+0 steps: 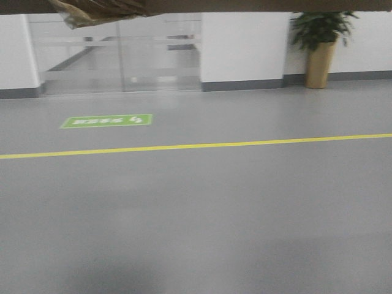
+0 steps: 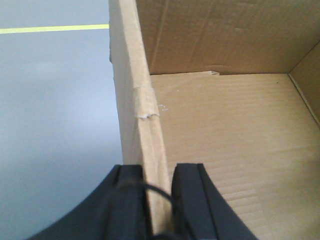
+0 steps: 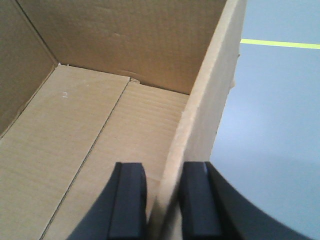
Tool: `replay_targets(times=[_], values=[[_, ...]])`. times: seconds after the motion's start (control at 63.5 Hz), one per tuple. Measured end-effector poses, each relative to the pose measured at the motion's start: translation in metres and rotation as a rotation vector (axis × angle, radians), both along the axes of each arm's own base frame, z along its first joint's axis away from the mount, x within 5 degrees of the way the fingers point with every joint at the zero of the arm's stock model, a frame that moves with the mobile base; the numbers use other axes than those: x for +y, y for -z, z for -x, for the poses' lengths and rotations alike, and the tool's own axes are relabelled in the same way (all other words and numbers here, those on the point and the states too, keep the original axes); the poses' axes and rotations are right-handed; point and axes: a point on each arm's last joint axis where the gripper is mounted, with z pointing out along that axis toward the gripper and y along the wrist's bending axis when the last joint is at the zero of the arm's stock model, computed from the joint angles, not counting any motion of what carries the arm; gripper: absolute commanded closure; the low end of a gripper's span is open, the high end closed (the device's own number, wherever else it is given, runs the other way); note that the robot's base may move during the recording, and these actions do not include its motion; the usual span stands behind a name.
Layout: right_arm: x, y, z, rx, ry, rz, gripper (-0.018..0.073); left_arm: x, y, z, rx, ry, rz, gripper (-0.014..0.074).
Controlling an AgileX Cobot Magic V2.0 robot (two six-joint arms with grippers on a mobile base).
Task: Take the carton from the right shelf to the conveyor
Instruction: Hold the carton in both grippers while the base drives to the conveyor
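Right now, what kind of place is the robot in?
Probably a big indoor hall at a workplace: grey floor with a yellow line, glass doors, a potted plant. The left tool and right tool hold a cardboard box.

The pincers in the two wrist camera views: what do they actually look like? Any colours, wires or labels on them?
The left pincer and the right pincer look alike: each has two matte black fingers, flat and blocky with squared tips, widening below into curved black bodies. A thin black cable loops across the left one. No markings or labels show, and the arms themselves are out of view.
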Motion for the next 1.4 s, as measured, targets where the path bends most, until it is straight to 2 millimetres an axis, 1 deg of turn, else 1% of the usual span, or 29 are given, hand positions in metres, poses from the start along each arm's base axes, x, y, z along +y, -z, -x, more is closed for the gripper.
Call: replay_targets(times=[0.582,1.401], values=[[0.0,0.0,0.0,0.0,-0.002,-0.004,0.0619,0.001,0.0,0.0,-0.007,-0.009,-0.012,0.0613],[0.004,-0.001,0.001,0.005,-0.025,-0.043,0.0619,0.012,-0.006,-0.004,-0.084,-0.088,-0.126,0.0613]])
